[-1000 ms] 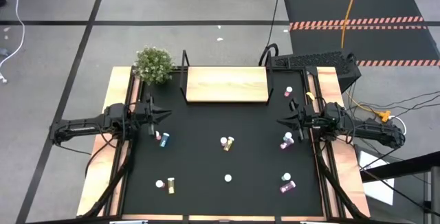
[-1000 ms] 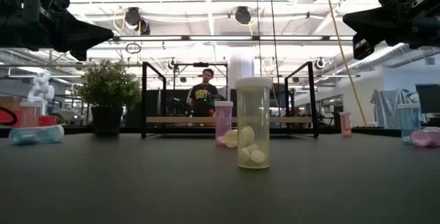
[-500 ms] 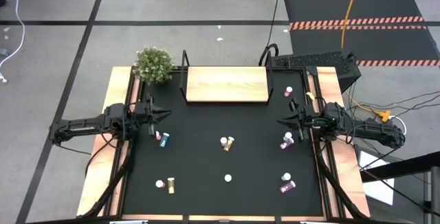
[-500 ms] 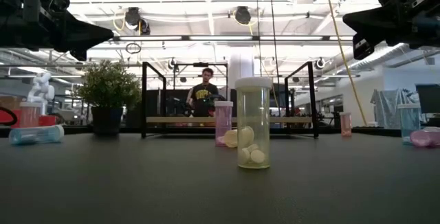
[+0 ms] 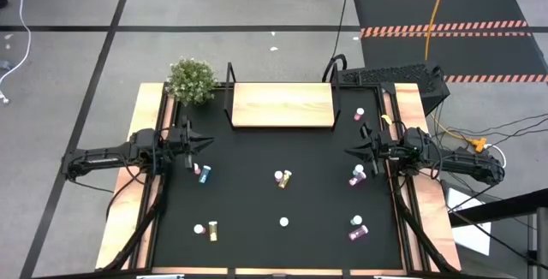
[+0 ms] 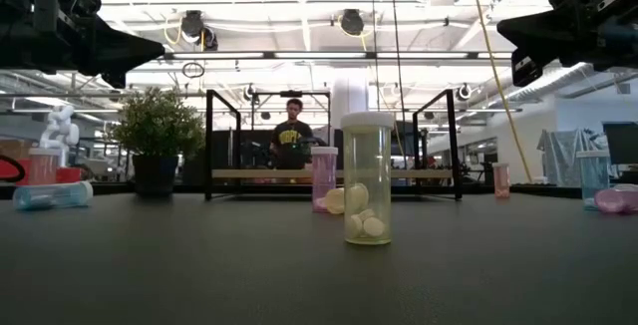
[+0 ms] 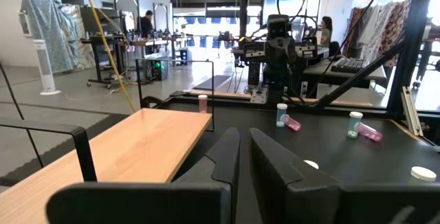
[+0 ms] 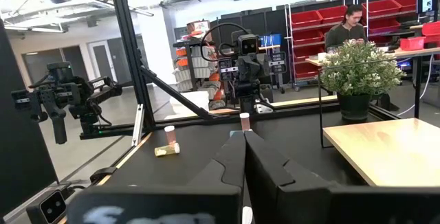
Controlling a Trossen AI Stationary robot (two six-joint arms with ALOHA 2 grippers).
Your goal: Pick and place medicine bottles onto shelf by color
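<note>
Twelve medicine bottles [image 5: 283,178], one shelf [image 5: 282,105]

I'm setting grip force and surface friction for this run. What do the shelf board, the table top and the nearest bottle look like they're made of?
Shelf: pale wood with visible grain, matt finish, on thin black posts, probably metal.
Table top: black matt sheet with barely any glare, perhaps rubber or fabric mat.
Nearest bottle: clear pale-tinted plastic, likely, since white pills show through; opaque white cap.
</note>
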